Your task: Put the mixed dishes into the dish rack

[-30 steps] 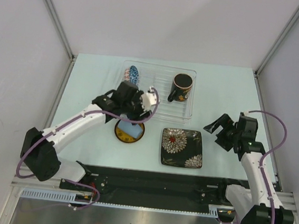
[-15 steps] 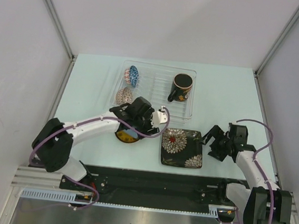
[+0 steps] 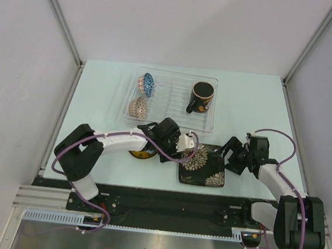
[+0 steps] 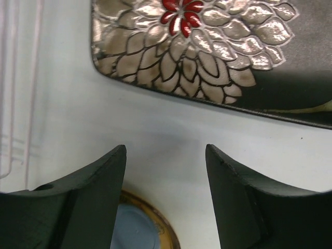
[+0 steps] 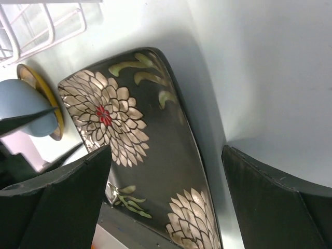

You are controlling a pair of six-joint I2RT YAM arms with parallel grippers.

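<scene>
On the counter, from above, the black floral square plate (image 3: 202,164) has the left end effector (image 3: 192,146) at its 11 o'clock and the right end effector (image 3: 231,158) at 3. Left wrist: released, empty, plate at 12 o'clock. Right wrist alone shows the plate's edge between wide, released fingers (image 5: 57,202).

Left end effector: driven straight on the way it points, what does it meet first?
Probably the black floral square plate: its rim lies directly ahead of the open left end effector, with only bare table between. Depth is unclear, so it could graze the table first.
</scene>
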